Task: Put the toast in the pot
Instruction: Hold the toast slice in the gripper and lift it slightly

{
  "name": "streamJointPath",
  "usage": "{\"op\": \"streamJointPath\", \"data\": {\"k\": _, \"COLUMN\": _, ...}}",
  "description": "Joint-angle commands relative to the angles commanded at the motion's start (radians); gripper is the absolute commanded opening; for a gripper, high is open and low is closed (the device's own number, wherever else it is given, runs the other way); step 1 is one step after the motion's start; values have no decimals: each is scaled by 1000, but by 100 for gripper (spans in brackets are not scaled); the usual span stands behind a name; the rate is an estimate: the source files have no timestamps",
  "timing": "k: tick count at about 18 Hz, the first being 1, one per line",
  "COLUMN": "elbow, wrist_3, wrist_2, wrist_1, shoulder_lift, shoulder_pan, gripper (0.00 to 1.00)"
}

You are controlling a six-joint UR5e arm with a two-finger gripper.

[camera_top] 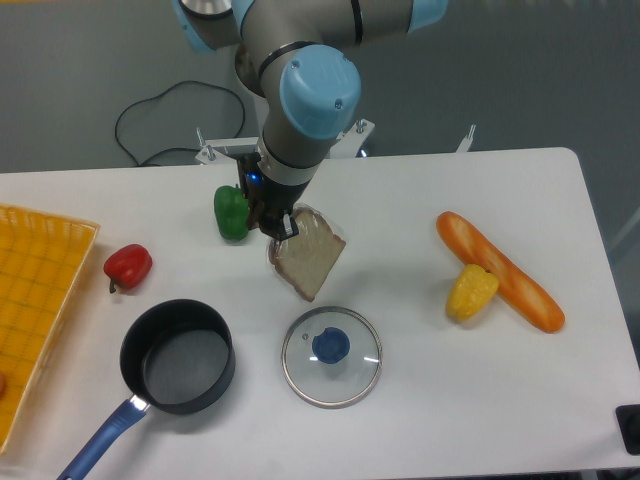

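Pot (178,357) empty; tool (280,228) grips toast (309,258).

The scene was brightly and evenly lit from overhead, with no harsh contrast. The white desk (420,200) was near overexposure but kept its edges. Shadows were soft and short: a faint grey one lay under the wrapped slice of pale toast (310,255), another beside the long orange baguette (500,272). Small glints showed on the round glass lid with a blue knob (331,356) and the red pepper (128,266). Focus was sharp throughout, with slight softness and mild compression noise on the grey floor (540,70).
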Motion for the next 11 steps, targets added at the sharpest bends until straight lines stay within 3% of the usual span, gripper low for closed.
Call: {"op": "streamJointPath", "data": {"k": 11, "elbow": -2, "wrist_3": -12, "wrist_2": -31, "wrist_1": 5, "shoulder_lift": 11, "shoulder_pan": 5, "gripper": 0}}
